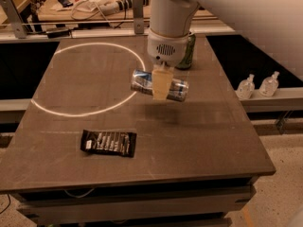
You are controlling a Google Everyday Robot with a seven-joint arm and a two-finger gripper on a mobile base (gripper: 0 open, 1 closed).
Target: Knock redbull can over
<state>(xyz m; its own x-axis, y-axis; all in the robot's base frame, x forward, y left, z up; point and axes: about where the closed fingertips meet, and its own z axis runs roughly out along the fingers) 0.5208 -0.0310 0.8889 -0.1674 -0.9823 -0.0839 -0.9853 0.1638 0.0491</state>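
Hand grips redbull can sideways above table.

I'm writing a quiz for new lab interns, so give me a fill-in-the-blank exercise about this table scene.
1. The redbull can is turned on its ___.
2. The end effector grips that can at its ___, not at either end.
3. The other can, upright behind the arm, is coloured ___.
4. The dark packet lies ___ the white ring.

Missing words: side; middle; green; outside.
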